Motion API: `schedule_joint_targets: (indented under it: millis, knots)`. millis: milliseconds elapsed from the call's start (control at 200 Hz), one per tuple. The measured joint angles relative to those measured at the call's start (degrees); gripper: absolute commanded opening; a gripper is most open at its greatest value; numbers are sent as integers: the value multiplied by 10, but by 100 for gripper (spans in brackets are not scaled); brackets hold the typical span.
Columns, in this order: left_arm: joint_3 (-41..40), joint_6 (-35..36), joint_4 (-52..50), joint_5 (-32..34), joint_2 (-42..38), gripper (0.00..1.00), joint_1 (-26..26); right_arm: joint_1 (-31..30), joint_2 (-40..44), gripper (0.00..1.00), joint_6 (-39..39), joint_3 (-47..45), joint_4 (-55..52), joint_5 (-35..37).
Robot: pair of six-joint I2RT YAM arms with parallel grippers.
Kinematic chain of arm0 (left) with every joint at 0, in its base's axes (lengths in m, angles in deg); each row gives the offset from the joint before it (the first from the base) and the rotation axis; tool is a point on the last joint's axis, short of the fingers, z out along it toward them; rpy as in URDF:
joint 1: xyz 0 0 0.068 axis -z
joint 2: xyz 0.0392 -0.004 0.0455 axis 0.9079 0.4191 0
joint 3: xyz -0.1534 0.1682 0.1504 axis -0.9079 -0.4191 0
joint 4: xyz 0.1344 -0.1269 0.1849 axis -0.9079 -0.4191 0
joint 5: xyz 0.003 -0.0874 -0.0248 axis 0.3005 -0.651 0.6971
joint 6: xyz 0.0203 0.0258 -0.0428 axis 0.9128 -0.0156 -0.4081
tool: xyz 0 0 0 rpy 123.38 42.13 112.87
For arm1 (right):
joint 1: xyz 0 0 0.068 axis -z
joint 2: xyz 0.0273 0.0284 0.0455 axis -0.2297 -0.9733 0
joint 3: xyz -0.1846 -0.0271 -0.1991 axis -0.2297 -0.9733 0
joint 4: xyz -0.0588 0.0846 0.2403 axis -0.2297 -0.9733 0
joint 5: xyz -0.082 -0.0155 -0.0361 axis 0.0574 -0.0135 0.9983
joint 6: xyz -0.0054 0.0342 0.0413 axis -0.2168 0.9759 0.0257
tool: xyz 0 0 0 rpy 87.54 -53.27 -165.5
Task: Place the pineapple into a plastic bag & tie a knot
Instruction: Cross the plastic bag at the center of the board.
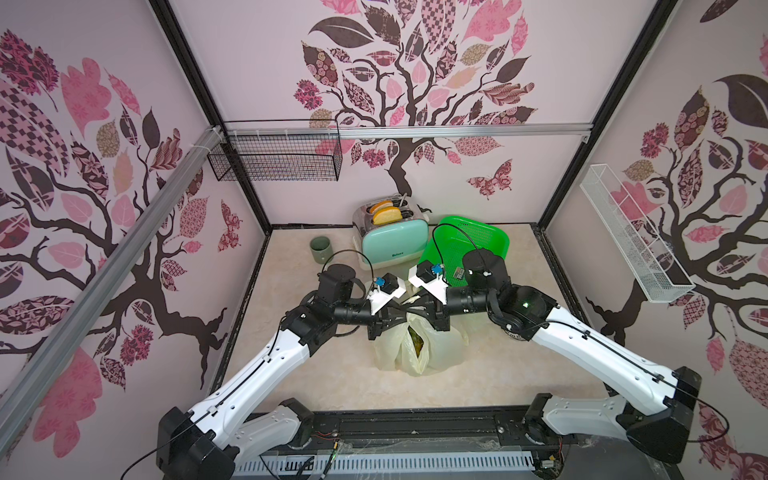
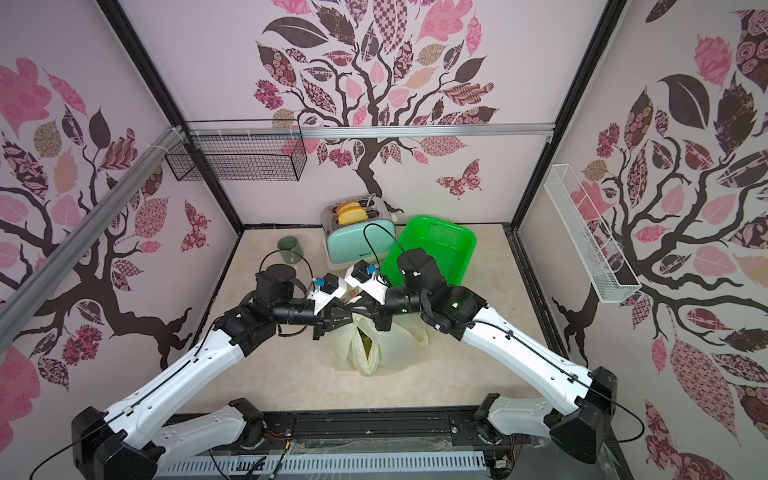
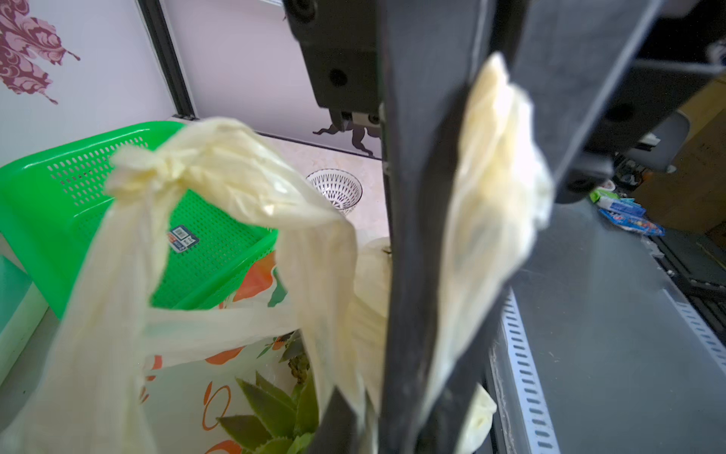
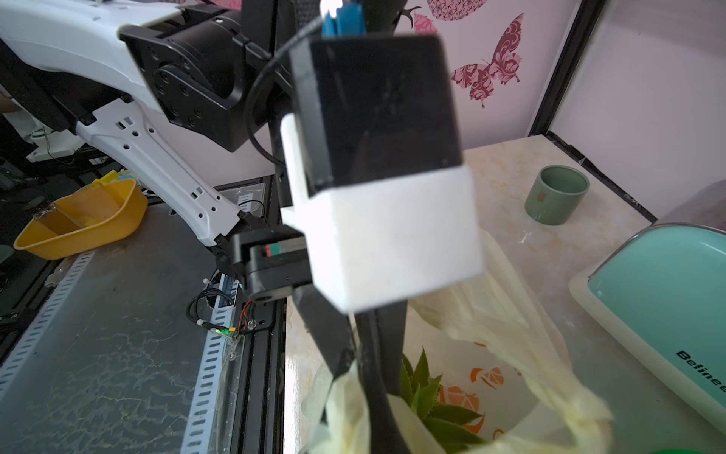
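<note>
The pale-yellow plastic bag (image 1: 419,347) stands mid-table with the pineapple (image 1: 415,337) inside, its green leaves (image 3: 271,412) showing at the mouth. Both grippers cross just above the bag. My right gripper (image 4: 355,377) is shut on a strip of one handle (image 3: 491,196), which lies between its long fingers (image 3: 416,236). The other handle loop (image 3: 243,177) arches up and runs down beside my left gripper (image 3: 369,408). That gripper's jaws are blurred and half hidden behind the right fingers. A bunched twist (image 3: 153,173) sits on the loop; I cannot tell whether it is the knot.
A green plastic basket (image 1: 467,245) leans behind the right arm. A mint toaster (image 1: 392,241) with bread and a green mug (image 1: 321,249) stand at the back. A white bowl (image 3: 334,190) lies under the right arm. Wire racks (image 1: 282,160) hang on the walls.
</note>
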Motion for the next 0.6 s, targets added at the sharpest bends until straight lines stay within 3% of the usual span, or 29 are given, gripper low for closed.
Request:
schedule_joint_targets:
  millis: [225,600]
  knots:
    - [-18,3,16,-16,-18,47,4,3,0,0,8,0,5,1]
    - [-25,-8,35,-25,-20,57,7,3,0,0,12,-3,11,8]
